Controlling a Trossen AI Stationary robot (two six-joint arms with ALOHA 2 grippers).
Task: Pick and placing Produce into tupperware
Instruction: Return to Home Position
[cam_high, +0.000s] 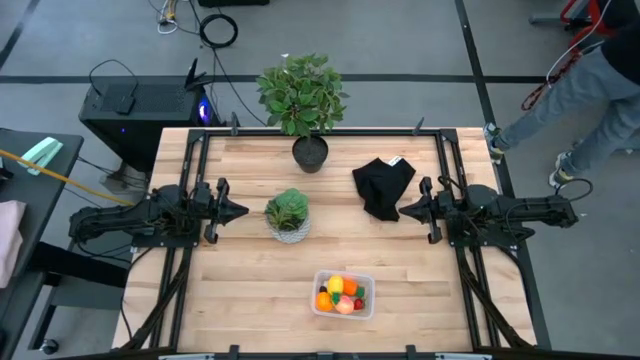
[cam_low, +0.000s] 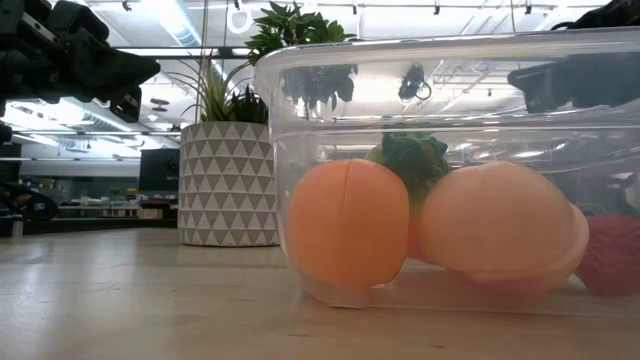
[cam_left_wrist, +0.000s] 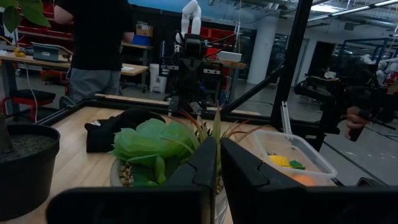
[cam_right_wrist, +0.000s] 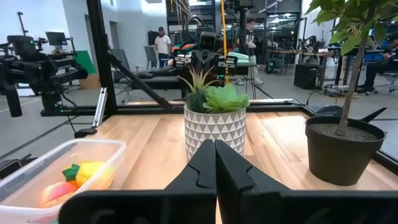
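high view has the tupperware (cam_high: 345, 273) near the table's front edge, in front of the white pot (cam_high: 288, 232), long side running left to right, a touch skewed. it's clear with rounded corners, and the produce (cam_high: 342, 293) is piled inside. only the low view gets close: peach-coloured piece (cam_low: 348, 222) against the wall, green carrot top (cam_low: 412, 160) behind it, strawberry (cam_low: 612, 255) at the edge. left gripper (cam_high: 240, 210) and right gripper (cam_high: 403, 211) hang well apart from it. wrist views show both pinched closed on nothing.
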